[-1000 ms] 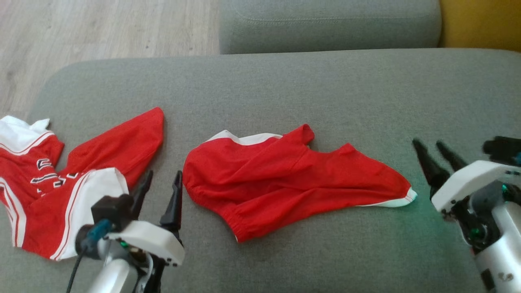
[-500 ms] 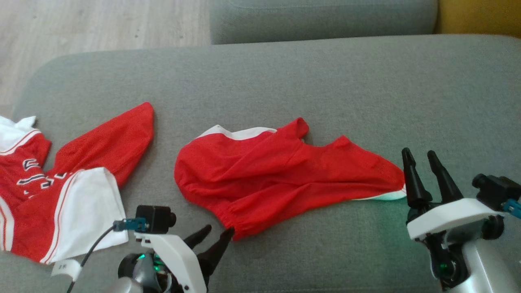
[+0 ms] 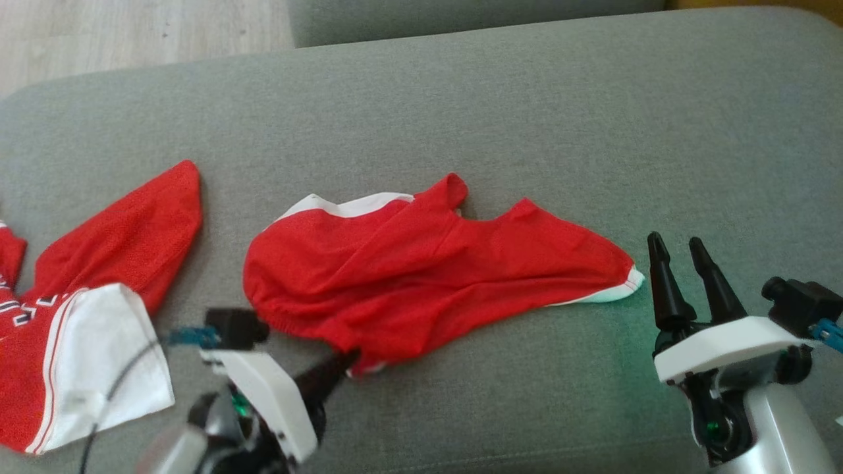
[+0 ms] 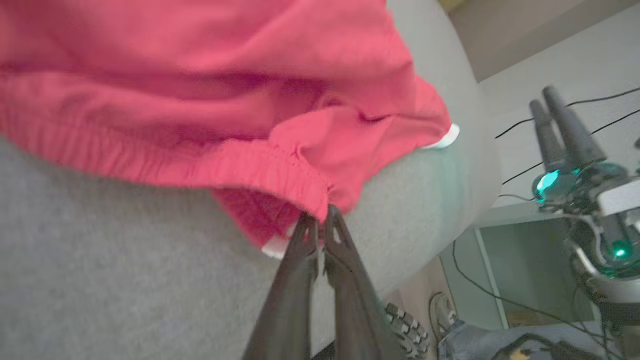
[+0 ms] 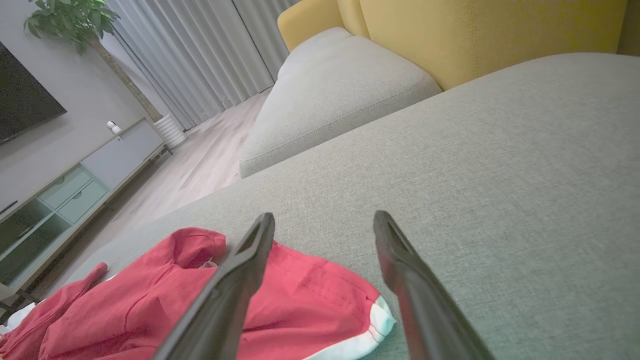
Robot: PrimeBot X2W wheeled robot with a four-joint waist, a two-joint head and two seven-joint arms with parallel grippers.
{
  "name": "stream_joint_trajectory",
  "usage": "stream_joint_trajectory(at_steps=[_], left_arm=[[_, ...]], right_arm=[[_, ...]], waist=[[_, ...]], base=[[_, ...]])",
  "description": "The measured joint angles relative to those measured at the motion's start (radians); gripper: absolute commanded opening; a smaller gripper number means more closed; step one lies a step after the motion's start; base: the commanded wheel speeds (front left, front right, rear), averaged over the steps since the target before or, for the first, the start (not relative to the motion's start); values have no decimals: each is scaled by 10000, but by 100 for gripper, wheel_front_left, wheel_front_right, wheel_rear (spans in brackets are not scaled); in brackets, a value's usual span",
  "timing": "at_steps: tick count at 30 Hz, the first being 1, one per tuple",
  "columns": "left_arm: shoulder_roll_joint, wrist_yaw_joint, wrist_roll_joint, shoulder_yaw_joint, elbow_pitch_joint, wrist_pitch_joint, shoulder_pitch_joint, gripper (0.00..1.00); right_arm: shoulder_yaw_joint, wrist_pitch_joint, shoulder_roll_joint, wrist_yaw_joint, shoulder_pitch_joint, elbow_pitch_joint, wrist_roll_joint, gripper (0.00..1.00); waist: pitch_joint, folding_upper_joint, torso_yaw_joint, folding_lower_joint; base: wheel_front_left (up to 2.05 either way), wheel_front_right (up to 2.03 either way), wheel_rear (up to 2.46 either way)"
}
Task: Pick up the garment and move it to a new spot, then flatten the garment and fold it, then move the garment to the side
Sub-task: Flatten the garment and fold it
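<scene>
- Grey sofa (image 3: pixel 500 105) cloth is the big soft place where the work happens, with a bit of wood floor (image 3: pixel 132 33) at 11 o'clock in the head view.
- The garment (image 3: pixel 421 276) is red and lies in the middle of the sofa.
- It is not flat. It is bumpy and folded over on itself, with white trim at 11 o'clock and a small white tip at 3 o'clock.
- Its long way runs from 9 o'clock to 3 o'clock across the head view.
- The left claw (image 3: pixel 342 365) is at 7 o'clock of the garment and points up toward 1 o'clock.
- The left claw is squeezed closed and pinches the stretchy edge of the garment, as the left wrist view shows up close (image 4: pixel 320 220).
- The right claw (image 3: pixel 673 242) is wide open and holds nothing.
- The white tip of the garment is just beside the right claw, at about 9 o'clock from it, but I think they are not touching.
- So each end of the garment has a claw near it: the left one has its end, and the right one is ready for the other end.
- I think the pick-up has just begun, and the flattening and folding are not yet done.
- A red and white shirt (image 3: pixel 99 289) lies apart, at 9 o'clock of the garment.
</scene>
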State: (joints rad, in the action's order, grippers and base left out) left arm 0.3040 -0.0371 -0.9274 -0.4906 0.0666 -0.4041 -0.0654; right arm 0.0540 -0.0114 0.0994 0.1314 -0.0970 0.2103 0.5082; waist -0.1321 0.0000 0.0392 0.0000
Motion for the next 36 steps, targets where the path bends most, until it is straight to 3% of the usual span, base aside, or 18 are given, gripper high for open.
stream_joint_trajectory(at_steps=[3,7,13,19,20,22,26,30,36], left_arm=[[153,-77,-391,562,-123,-58,-345,0],[485,-161,-1356,941,234,-993,-825,0],[984,-217,-2021,1363,1860,-2188,-2305,0],[1007,-395,-1906,1005,3741,-2851,-3402,0],[1001,-485,-1904,965,4029,-2851,-3490,5],[974,-627,-1906,905,4426,-2792,-3614,100],[959,-807,-1778,738,4487,-2464,-3691,100],[1081,-865,-1638,495,3595,-2082,-3675,100],[1567,-773,-439,520,1937,-307,-3340,100]], right_arm=[[-21,0,-42,0,-18,4,-69,100],[6,0,-155,0,-90,29,-71,100],[105,75,-221,0,-368,146,-71,100],[345,132,-230,0,-382,401,-79,100],[382,132,-234,0,-383,433,-79,100],[437,132,-249,0,-387,523,-79,100],[439,117,-255,0,-377,610,-77,100],[420,109,-253,0,-362,610,-77,100],[470,-94,-228,0,-330,460,-79,100]], waist=[[-61,0,103,0],[-144,0,227,0],[-317,0,452,0],[-427,0,652,1],[-426,0,680,1],[-373,0,714,1],[-154,0,650,1],[141,0,431,0],[550,0,93,0]], base=[[0,0,0],[0,0,0],[0,0,0],[0,0,0],[0,0,0],[0,0,0],[0,0,0],[0,0,0],[0,0,0]])
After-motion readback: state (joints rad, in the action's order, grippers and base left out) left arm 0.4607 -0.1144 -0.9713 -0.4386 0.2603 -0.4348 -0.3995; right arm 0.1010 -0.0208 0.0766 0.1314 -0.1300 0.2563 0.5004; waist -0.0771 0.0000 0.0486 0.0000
